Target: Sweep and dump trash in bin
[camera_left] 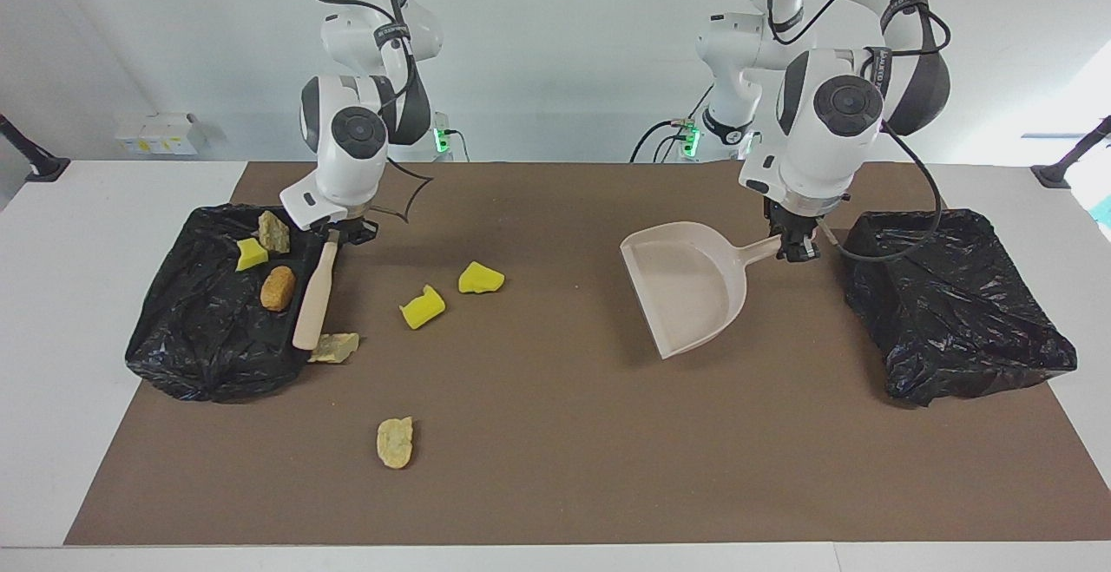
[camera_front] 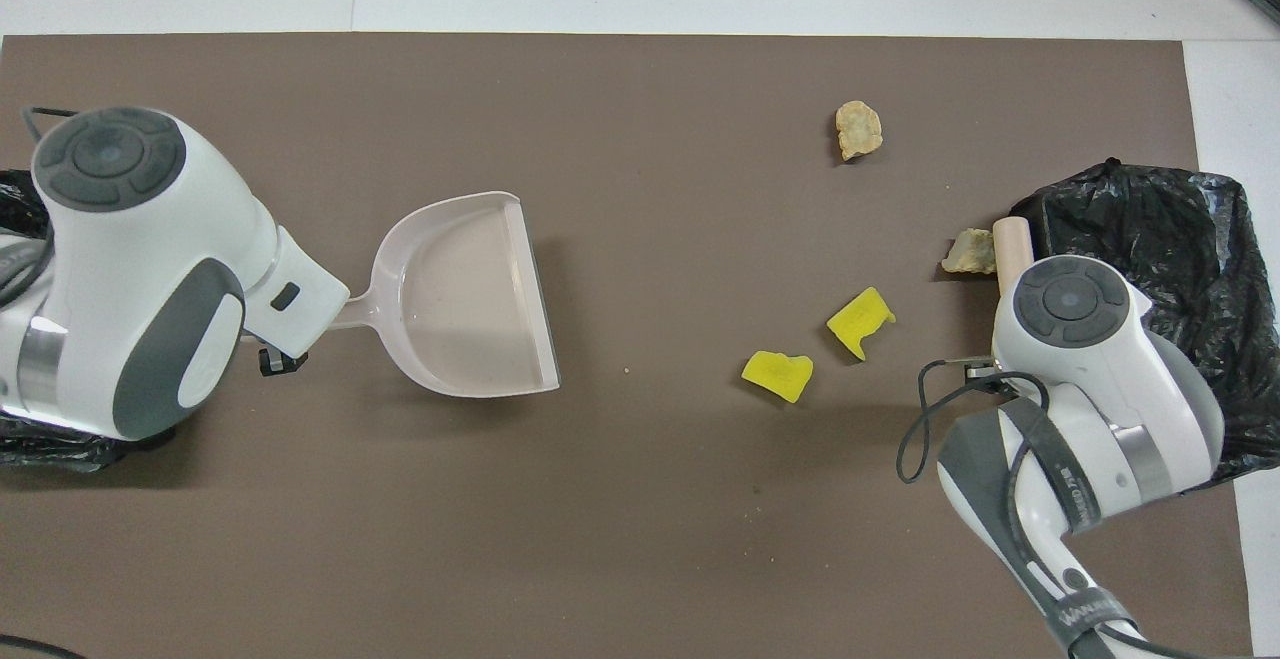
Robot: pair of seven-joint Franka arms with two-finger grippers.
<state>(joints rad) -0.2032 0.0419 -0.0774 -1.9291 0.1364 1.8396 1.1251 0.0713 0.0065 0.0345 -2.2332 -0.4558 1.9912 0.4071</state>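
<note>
A: Holding the dustpan (camera_left: pixel 690 290) by its handle, the left gripper (camera_left: pixel 794 246) has its fingers closed on that handle. It hangs over the brown mat (camera_left: pixel 555 468) toward the left arm's end of the surface, just beside a black-lined bin (camera_left: pixel 955 312).

B: And the pan itself?

A: It is lifted and tilted, with its open mouth turned toward the middle of the mat. Nothing lies in it.

B: What does the right gripper (camera_left: pixel 334 232) carry?

A: Its fingers are shut on the top of a pale wooden brush handle (camera_left: pixel 314 294). The handle slants down along the edge of the second black-lined bin (camera_left: pixel 200 355), at the right arm's end of the surface. Its lower end is right at a tan stone-like piece (camera_left: pixel 334 347); whether they touch cannot be told.

B: Where is the trash?

A: Three pieces lie inside that second bin: a tan stone-like lump (camera_left: pixel 273 231), a yellow sponge chunk (camera_left: pixel 251 254) and an orange-brown bread-like lump (camera_left: pixel 278 287). The tan piece by the handle sits on the mat against the bin's edge. Two more yellow sponge pieces (camera_left: pixel 423 306) (camera_left: pixel 480 278) lie close together on the mat, nearer the middle. One last tan piece (camera_left: pixel 395 442) lies alone, closer to the surface's edge farthest from the robots.

B: So four pieces are on the mat?

A: Yes, four on the mat and three in the bin.
</note>
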